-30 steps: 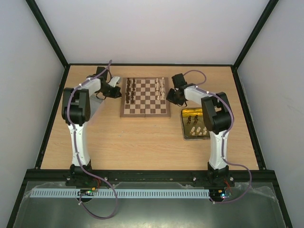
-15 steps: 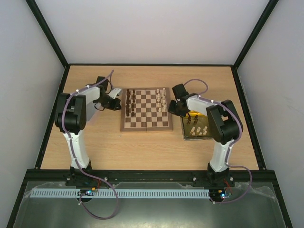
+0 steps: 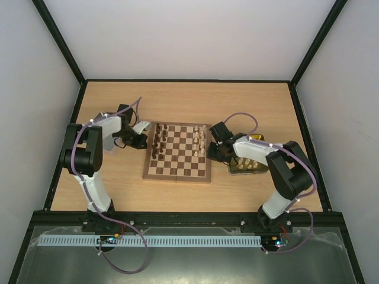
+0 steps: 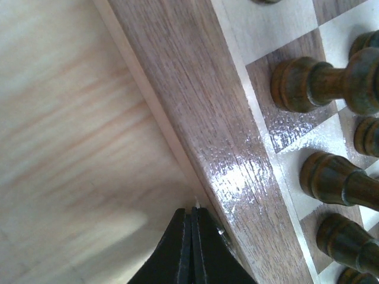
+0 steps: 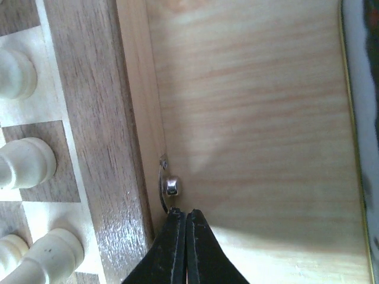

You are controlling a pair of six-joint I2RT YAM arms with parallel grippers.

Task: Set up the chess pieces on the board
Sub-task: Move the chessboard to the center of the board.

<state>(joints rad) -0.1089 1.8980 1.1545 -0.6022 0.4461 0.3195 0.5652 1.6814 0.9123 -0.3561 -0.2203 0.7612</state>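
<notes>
1. We see the overhead view bright and evenly lit, with faint soft shadows on the table point(image 3: 177, 189).
2. In the left wrist view, we note white glare on the glossy border of the board point(image 4: 195, 100); the dark chess pieces point(image 4: 320, 83) look slightly soft.
3. In the right wrist view, the tin tray point(image 5: 362, 118) edge is blurred, and a dim shadow band crosses the wood low down.

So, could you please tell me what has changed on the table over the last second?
The square wooden chessboard slid toward the arm bases, turning slightly, as both arms drew back. The shut left hand and right hand sit at its side edges; nothing was grasped or released. The small wooden chess pieces stayed standing on it; the shiny gold tin tray stayed put.
</notes>
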